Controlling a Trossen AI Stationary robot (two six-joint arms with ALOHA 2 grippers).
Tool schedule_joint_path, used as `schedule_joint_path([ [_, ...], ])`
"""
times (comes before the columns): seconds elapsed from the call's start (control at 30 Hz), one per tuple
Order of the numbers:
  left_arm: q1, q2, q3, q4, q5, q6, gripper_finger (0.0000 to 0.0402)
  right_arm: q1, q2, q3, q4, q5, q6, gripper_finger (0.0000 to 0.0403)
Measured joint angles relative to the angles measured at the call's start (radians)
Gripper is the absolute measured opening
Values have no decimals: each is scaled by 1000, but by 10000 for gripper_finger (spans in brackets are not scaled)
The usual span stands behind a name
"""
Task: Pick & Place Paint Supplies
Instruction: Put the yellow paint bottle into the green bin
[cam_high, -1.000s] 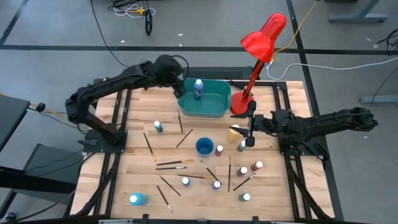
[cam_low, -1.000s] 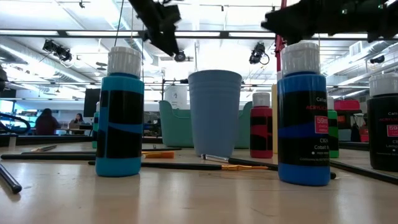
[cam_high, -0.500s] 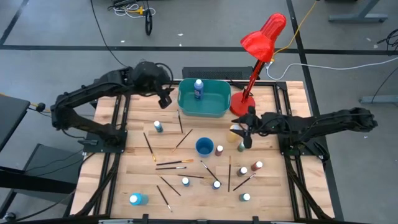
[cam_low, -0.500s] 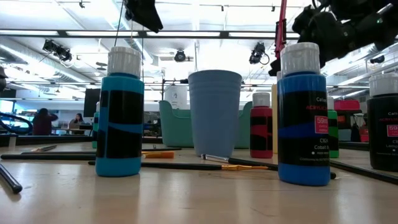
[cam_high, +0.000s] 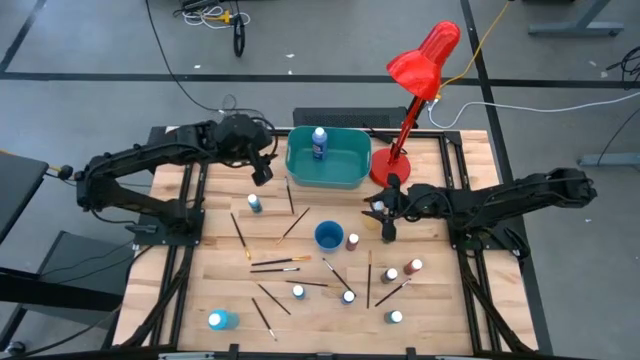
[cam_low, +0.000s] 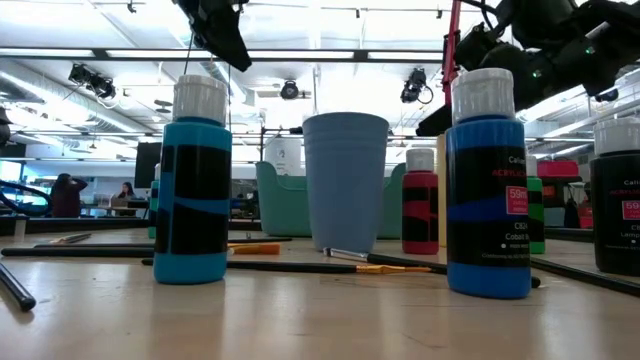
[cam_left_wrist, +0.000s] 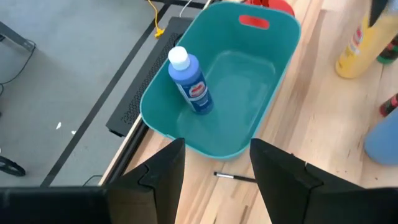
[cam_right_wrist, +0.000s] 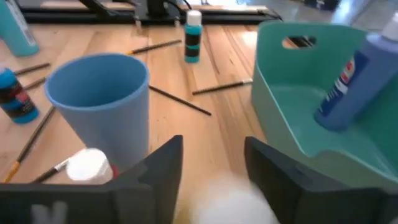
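My right gripper (cam_high: 383, 213) (cam_right_wrist: 214, 180) hovers open over a yellow paint bottle (cam_left_wrist: 359, 45) and a green one (cam_left_wrist: 390, 53), right of the blue cup (cam_high: 328, 236). A blurred white cap (cam_right_wrist: 229, 205) lies between its fingers. My left gripper (cam_high: 262, 170) (cam_left_wrist: 214, 177) hangs open and empty above the table, left of the teal tub (cam_high: 345, 165). A blue bottle (cam_high: 319, 142) stands upright in the tub. More paint bottles (cam_high: 298, 292) and thin brushes (cam_high: 278, 264) are scattered over the near half of the table. My right gripper has a white bottle cap (cam_right_wrist: 229, 205) between its two fingers, coming at it slanting down from the table's right. The cap is blurred at the picture's edge, so I cannot tell whether the fingers touch it.
A red desk lamp stands with its base (cam_high: 385, 172) right of the tub, its head (cam_high: 425, 55) beyond the far edge. A red bottle (cam_high: 353, 241) stands beside the cup. Bare wood lies along the left edge (cam_high: 215, 250).
My left gripper has drawn back from above the tub toward the table's left and near side. My right gripper has sunk and tipped downward, moving a little toward the table's left over the yellow bottle.
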Motion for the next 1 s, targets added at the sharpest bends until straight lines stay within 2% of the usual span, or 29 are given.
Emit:
schedule_joint_path([
  [0.13,0,0,-15,-2,0,5,191,-7,4,3,-29,1,28,92],
  [0.37,0,0,-15,2,6,33,191,-13,8,-2,25,-16,13,89],
  [0.47,0,0,-15,0,5,24,191,-13,8,-2,181,-3,-20,89],
  [0.67,0,0,-15,-7,5,13,191,-14,10,0,610,91,-61,89],
  [0.73,0,0,-15,-6,8,13,191,-14,13,24,676,95,-92,89],
  [0.87,0,0,-15,-4,25,14,191,-17,44,176,588,108,-139,89],
  [1.0,0,0,-14,0,26,14,191,-46,145,410,325,183,-140,89],
])
